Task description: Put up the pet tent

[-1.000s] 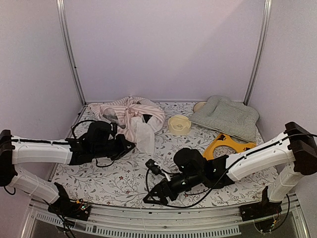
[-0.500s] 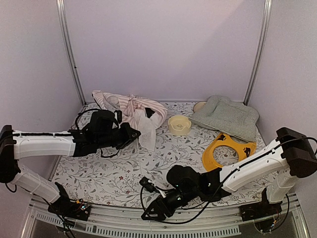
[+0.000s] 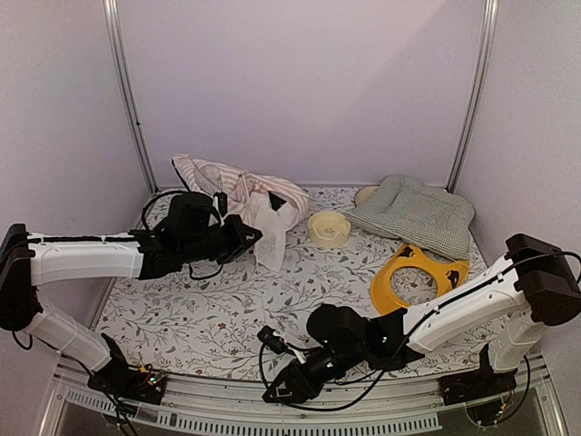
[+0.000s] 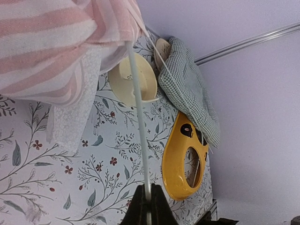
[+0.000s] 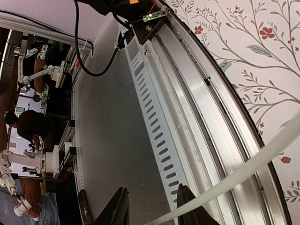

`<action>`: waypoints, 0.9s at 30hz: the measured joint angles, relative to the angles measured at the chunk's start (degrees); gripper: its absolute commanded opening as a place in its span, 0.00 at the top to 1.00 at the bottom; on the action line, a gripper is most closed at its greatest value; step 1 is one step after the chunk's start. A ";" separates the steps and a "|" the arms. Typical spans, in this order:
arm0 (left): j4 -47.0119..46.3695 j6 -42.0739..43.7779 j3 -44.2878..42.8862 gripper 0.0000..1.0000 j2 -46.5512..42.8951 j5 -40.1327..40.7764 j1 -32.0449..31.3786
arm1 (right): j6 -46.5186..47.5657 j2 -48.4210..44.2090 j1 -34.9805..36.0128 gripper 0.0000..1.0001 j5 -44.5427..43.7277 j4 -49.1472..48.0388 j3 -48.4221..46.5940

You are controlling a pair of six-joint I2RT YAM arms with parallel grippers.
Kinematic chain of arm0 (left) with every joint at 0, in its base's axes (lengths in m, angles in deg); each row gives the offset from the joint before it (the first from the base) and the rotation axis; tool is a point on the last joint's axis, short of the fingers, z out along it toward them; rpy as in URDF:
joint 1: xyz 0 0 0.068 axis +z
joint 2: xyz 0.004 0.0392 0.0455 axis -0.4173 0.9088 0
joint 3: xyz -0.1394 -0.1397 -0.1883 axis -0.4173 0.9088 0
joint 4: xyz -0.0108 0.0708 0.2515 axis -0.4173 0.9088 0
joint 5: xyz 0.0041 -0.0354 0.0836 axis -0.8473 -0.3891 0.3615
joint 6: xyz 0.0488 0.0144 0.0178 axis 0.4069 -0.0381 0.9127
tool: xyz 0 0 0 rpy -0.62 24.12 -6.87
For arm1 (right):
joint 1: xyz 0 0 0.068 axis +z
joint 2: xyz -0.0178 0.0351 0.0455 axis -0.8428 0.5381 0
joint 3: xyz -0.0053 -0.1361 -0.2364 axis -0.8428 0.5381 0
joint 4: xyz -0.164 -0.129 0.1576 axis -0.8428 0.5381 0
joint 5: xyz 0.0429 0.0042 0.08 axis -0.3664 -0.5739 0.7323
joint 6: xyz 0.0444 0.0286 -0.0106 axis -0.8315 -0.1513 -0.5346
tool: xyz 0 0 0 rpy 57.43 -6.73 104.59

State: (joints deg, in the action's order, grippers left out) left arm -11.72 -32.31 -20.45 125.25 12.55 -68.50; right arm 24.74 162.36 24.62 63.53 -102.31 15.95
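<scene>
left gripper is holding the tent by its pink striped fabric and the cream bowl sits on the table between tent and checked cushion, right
Not quite. The left wrist view shows the left gripper shut on the thin white pole, not the striped fabric. The cream bowl does sit on the table between the pet tent and the checked cushion.

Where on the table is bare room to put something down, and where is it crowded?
Free: the flowered cloth in the middle, between the pink-and-white striped fabric tent behind and the right gripper at the near edge. Crowded: the back right, with cream round bowl, green-checked cushion and yellow plastic ring.
</scene>
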 measured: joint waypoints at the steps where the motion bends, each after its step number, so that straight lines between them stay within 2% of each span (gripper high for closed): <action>1: -0.22 -0.04 0.00 1.00 0.00 0.00 0.04 | -0.04 0.00 0.00 0.66 0.11 0.00 0.04; 21: -4.20 -1.57 1.25 1.00 -1.75 0.02 4.00 | -0.81 -2.58 -1.29 0.71 1.11 -0.76 3.17; 27: -4.79 -1.97 2.40 1.00 -2.49 -0.15 4.50 | -0.81 -3.30 -1.88 0.79 2.21 -0.83 3.17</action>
State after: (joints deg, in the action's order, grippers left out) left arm -16.51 -34.28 -18.05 122.76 12.40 -63.99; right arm 23.93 159.06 22.74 65.74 -103.14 19.12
